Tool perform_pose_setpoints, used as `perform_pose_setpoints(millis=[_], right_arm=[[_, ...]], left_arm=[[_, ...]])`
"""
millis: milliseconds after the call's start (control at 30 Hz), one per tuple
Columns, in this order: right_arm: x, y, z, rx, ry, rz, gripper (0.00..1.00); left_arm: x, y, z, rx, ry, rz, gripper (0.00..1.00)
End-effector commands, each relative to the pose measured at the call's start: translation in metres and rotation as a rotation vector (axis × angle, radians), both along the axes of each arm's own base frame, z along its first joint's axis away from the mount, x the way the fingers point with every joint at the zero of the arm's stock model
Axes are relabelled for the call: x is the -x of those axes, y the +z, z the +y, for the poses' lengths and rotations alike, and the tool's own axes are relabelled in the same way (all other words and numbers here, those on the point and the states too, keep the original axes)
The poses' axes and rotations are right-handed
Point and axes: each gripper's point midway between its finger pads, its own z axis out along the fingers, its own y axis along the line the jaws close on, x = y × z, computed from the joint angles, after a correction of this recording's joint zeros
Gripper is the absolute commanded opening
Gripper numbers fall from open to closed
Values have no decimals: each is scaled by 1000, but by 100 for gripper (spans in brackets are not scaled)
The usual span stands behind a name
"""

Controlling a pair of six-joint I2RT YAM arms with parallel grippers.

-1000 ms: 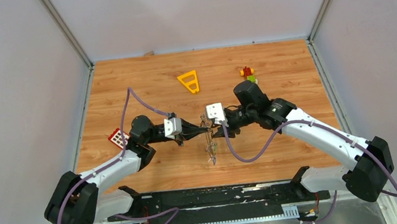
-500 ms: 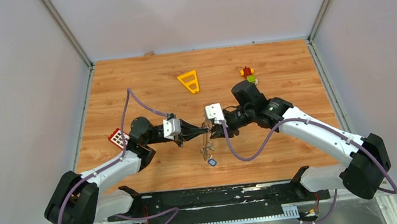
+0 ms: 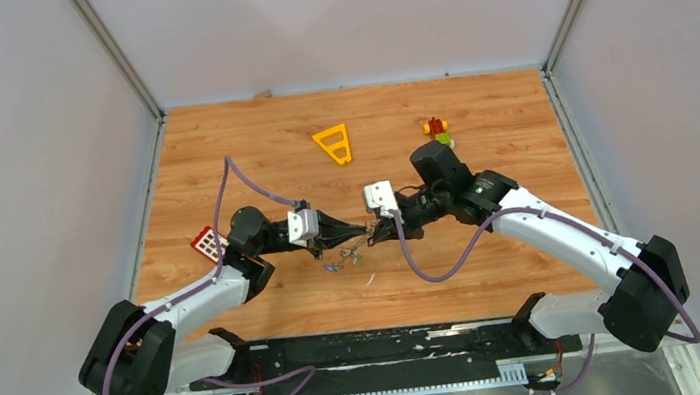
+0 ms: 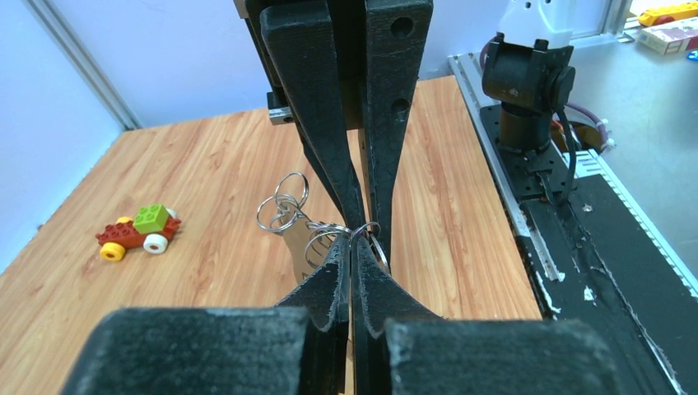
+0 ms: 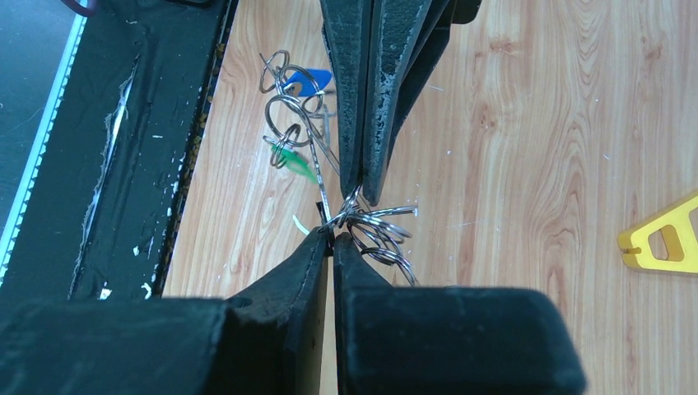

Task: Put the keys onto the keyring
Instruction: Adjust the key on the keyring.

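- First, at the left of the overhead view: a red-and-white grid tile, flat on the wooden table and partly tucked behind the left arm.
- Just left of centre: the keys in a loose bunch, slung low and to the left beneath the two meeting grippers. Cannot tell whether they touch the wood.
- In the upper left of the right wrist view: a blue tag and, below it, a green tag, both threaded on small silver rings.
- Higher up, in the upper middle of the overhead view: a yellow triangle frame, lying flat and well apart from the bunch.
- At centre: the keyring, a long silver wire running from the tagged keys up into the spot where both sets of fingertips meet.
- Left gripper: reaching rightward, fingers pressed fully together with no gap, nipping the keyring wire at the very tips.
- Right gripper: reaching leftward, tip to tip with the left one. Fingers likewise drawn together on the same knot of keyring wire, with a few coils bulging out just beside the pinch.
- Right of centre, near the far edge: a red, green and yellow toy block figure, well apart from both grippers.
- Far right: the right arm, bent back toward its base at the lower right corner.
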Motion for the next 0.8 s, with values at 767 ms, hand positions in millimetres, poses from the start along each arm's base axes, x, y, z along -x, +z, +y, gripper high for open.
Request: perform_pose_setpoints(millis=[767], right_arm=[[-5,-14,2,64,28,50,8]], left_arm=[[11,15,-1,41,-65,-82,0]])
